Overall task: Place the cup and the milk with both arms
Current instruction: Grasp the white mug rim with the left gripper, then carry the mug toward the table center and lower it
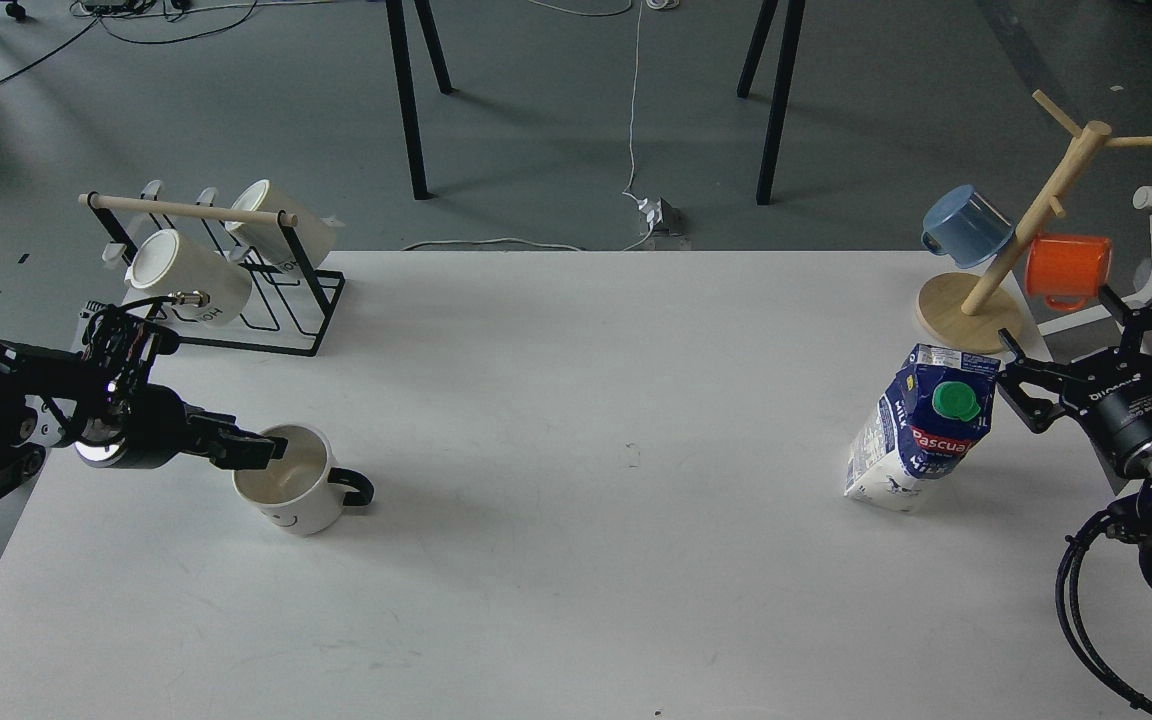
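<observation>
Left claw (271, 450) is pinching the cup (298, 492) by its near rim, one finger inside, cup sitting on the table (576, 560) at left. Right claw (1021, 385) is standing open just beside the milk (921, 428) (carton upright, not gripped). Looks like the grasp step: right needs to close on the carton before both lift.

Surface finishes, tabletop items
Cup (298, 492): glossy white ceramic. Milk (921, 430): printed carton, green plastic cap. Table (576, 560): matt white. Mug tree (1026, 225): pale bare wood.
</observation>
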